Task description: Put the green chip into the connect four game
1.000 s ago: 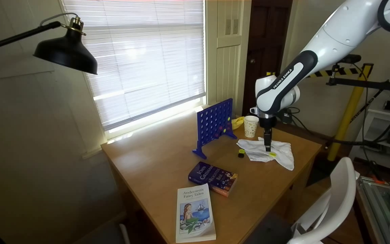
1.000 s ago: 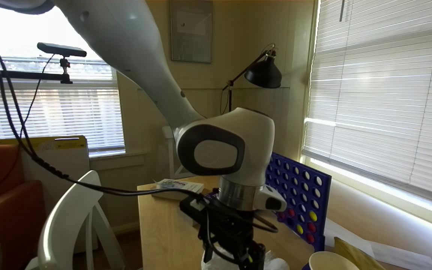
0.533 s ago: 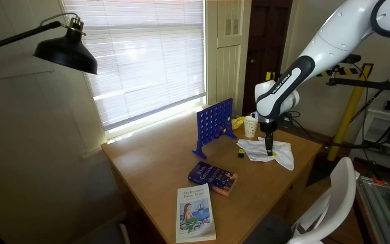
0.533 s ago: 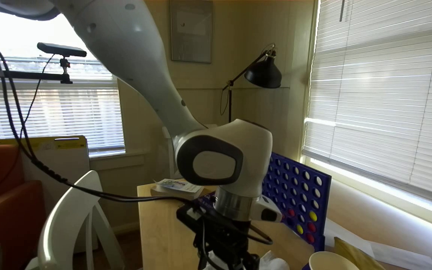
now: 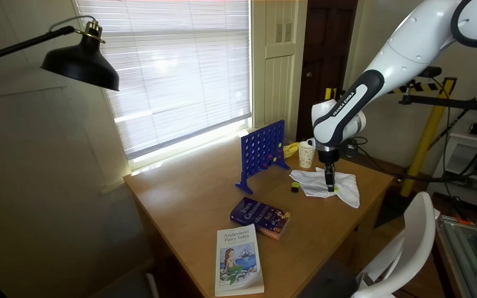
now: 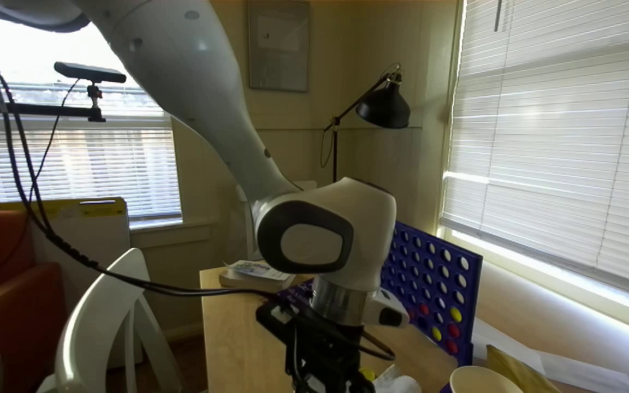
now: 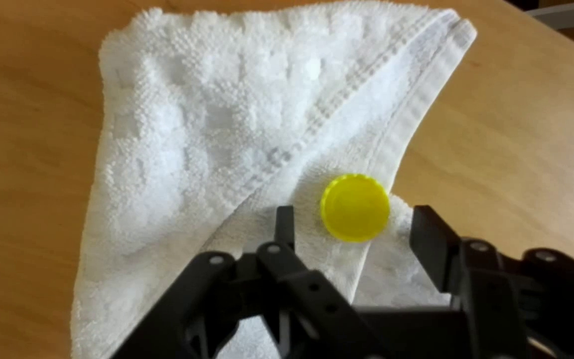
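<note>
The green chip [image 7: 355, 208], yellow in the wrist view, lies flat on a white towel [image 7: 167, 164]. My gripper [image 7: 352, 215] is open over it, pointing down. One finger stands on each side of the chip, with towel visible in both gaps, so neither touches it. In an exterior view the gripper [image 5: 330, 189] partly covers the chip [image 5: 336, 188]; the chip [image 6: 367, 374] also peeks out beside the gripper in an exterior view. The connect four game [image 5: 244, 165], an upright blue grid, stands beyond the towel, with several red and yellow chips in its lower holes.
A yellow-green chip [image 5: 295, 184] and a dark chip [image 5: 295, 190] lie beside the towel. A patterned paper cup [image 5: 306, 155] stands between game and arm, near a yellow item [image 5: 290, 150]. Two books, one purple [image 5: 259, 217] and one light-covered [image 5: 239, 260], lie farther along the table.
Over the last second the arm has lowered and shifted slightly, bringing the gripper down to the green chip. Most of that movement came in the first half second. The game has not moved.
</note>
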Motion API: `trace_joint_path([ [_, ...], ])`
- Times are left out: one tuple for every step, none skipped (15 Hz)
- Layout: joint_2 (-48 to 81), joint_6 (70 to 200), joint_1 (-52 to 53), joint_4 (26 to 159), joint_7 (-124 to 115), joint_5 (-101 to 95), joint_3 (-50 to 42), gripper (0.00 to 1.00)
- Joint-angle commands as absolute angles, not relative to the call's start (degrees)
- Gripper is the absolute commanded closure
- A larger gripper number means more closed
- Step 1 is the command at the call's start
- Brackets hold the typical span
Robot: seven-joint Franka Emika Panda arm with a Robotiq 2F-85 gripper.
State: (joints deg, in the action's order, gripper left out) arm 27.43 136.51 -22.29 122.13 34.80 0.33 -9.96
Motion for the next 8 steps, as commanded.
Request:
trace_joint_path([
  [27.9, 135.8, -22.1, 121.7, 33.1, -1.6, -10.1, 0.40],
  [27.9, 135.8, -22.1, 121.7, 33.1, -1.6, -10.1, 0.39],
  [28.0, 135.8, -22.1, 121.7, 33.1, -1.7, -10.2, 0.41],
  [28.1, 135.7, -22.1, 121.6, 33.0, -1.8, -10.2, 0.42],
  [28.3, 135.7, -22.1, 121.6, 32.9, -2.0, -10.2, 0.44],
  [28.4, 135.6, -22.1, 121.6, 32.8, -2.3, -10.3, 0.50],
  [28.4, 135.6, -22.1, 121.6, 32.8, -2.4, -10.3, 0.53],
  [28.4, 135.7, -22.1, 121.7, 32.8, -2.6, -10.2, 0.70],
])
